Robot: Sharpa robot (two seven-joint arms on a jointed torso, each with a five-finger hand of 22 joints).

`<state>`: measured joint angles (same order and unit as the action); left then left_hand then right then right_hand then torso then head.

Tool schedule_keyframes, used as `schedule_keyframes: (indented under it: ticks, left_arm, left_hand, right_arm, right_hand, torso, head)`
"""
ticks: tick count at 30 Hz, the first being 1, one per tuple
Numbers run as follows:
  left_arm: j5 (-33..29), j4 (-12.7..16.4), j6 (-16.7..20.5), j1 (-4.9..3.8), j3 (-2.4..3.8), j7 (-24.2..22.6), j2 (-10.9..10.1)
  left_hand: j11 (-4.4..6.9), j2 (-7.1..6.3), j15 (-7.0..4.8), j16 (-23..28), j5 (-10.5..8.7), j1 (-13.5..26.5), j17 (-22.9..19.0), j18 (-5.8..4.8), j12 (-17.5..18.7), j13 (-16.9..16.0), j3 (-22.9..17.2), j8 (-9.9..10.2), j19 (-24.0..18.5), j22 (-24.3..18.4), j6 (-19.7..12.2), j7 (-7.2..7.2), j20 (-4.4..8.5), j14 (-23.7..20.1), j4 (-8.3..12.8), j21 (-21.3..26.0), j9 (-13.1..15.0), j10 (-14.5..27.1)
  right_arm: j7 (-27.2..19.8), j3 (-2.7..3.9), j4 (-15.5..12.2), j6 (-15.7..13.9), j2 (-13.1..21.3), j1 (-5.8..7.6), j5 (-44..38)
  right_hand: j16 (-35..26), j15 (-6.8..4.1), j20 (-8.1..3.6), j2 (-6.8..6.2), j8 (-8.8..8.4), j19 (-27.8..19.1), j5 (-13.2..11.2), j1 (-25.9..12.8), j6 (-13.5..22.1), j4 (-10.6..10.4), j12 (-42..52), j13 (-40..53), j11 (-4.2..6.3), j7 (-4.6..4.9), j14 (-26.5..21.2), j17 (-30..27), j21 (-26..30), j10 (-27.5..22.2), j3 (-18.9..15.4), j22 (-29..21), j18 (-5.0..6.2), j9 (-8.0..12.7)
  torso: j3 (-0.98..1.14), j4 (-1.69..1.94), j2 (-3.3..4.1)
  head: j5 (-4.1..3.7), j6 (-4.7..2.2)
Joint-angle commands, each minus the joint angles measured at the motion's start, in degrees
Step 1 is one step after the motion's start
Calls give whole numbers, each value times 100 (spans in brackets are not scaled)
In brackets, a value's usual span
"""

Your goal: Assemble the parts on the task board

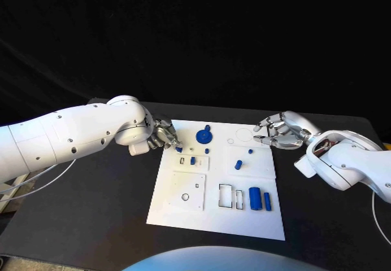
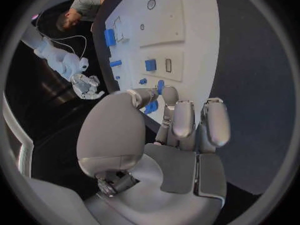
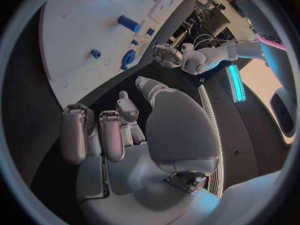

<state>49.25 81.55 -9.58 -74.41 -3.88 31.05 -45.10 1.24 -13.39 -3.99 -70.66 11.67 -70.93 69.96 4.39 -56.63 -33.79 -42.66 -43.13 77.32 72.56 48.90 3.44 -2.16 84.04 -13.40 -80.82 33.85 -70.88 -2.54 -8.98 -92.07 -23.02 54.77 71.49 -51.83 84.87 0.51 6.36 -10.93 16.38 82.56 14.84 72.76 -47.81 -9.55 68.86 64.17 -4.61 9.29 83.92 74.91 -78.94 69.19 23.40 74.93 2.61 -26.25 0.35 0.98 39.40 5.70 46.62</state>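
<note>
The white task board [image 1: 216, 212] lies in the middle of the black table. On it are a blue disc [image 1: 204, 135], a blue peg [image 1: 238, 165], two blue cylinders [image 1: 261, 199] and small blue pieces [image 1: 193, 160]. My left hand [image 1: 159, 137] hangs over the board's far left corner, fingers bent down. A small blue piece [image 1: 178, 149] sits right at its fingertips [image 2: 181, 117]. Thumb and finger pinch the blue piece [image 2: 150, 106]. My right hand [image 1: 277, 132] hovers at the far right corner, fingers [image 3: 94, 135] loosely bent and apart, holding nothing.
Several empty cut-outs [image 1: 230, 196] lie in the board's near half, next to the cylinders. Bare black table [image 1: 98, 214] surrounds the board on both sides. A white cable [image 1: 37, 180] trails off the left arm near the table's left edge.
</note>
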Motion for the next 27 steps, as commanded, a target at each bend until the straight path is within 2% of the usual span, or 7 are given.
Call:
schedule_keyframes:
  ticks: [1,5,12,20,27]
  left_arm:
    - [192,154,331,58,1,-61,-38]
    - [412,298,466,144,-2,-27,-69]
    - [778,409,603,277,-22,101,-57]
    - [929,435,608,323,-31,210,-52]
    - [1003,459,432,330,-35,262,-37]
  left_hand:
    - [10,-39,-60,-12,46,91,8,-41,-30,-27,-879,-44,72,51,74,-38,12,57,824,-54,588,-49]
    - [22,-95,-70,-12,88,139,8,-51,-52,-57,-931,-62,107,102,100,-49,21,59,866,-84,596,-91]
    - [39,-125,-83,-13,127,228,11,-63,15,67,-1000,-95,146,158,135,-70,32,61,875,-116,617,-106]
    - [55,-146,-95,-12,134,290,10,-67,29,98,-1053,-138,158,177,155,-89,39,62,881,-128,649,-132]
    - [63,-154,-101,-10,136,320,9,-65,40,121,-1077,-161,153,172,166,-99,43,62,885,-125,665,-139]
  right_arm:
    - [-22,-2,-1,20,-1,-6,-32]
    - [-22,-2,-2,19,0,-9,-32]
    - [-18,-2,-7,18,12,-12,-32]
    - [-16,-2,-12,17,22,-13,-32]
    - [-15,-2,-12,18,21,-13,-32]
  right_hand:
    - [-38,-24,4,21,25,-22,-5,-28,32,-42,-25,-6,8,12,328,368,36,-24,4,701,47,-9]
    - [-38,-24,4,21,25,-22,-5,-28,32,-42,-25,-6,8,12,328,368,36,-24,4,701,47,-9]
    - [-38,-24,4,21,25,-22,-5,-28,32,-42,-25,-6,8,12,328,368,36,-24,4,701,47,-9]
    - [-38,-24,4,21,25,-22,-5,-28,32,-42,-25,-6,8,12,328,368,36,-24,4,701,47,-9]
    - [-38,-24,4,21,25,-22,-5,-28,32,-42,-25,-6,8,12,328,368,36,-24,4,701,47,-9]
  torso:
    - [-1,2,-3]
    - [-6,-8,8]
    - [0,-13,15]
    - [4,-13,12]
    - [1,-17,12]
  head:
    - [-20,11]
    - [-7,8]
    - [-9,26]
    - [3,49]
    - [22,75]
